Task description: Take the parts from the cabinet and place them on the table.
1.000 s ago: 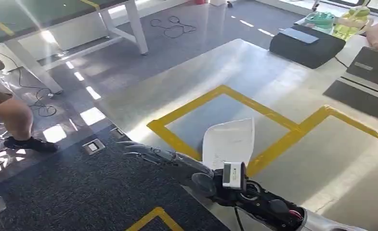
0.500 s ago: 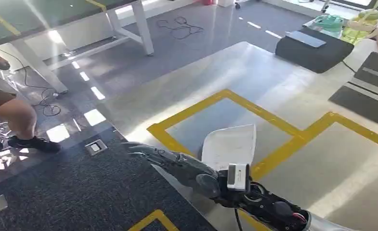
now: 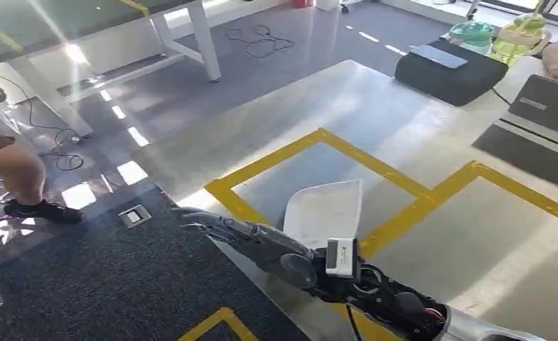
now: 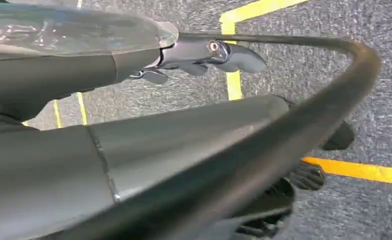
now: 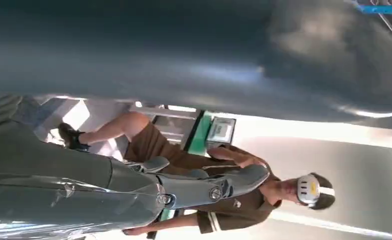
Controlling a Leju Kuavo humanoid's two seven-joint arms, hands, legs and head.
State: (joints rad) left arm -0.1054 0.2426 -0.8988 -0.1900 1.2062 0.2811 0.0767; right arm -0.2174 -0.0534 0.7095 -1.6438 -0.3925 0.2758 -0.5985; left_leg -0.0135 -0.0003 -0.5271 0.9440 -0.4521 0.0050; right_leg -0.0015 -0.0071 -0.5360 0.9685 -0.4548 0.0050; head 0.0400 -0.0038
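— On the glossy grey table, what's that pale thing?

— A flat white part, thin as a pouch with a rounded top edge. It stands inside the square of yellow tape, just behind the right hand.

— Is it held?

— I cannot tell. The grey metal fingers stretch out long past the table's edge, over the dark nubbly carpet.

— And the left hand?

— Loose and holding nothing, above the carpet.

— Changed from half a second ago?

— The whole view slid sideways; part and hand kept their place against the tape.
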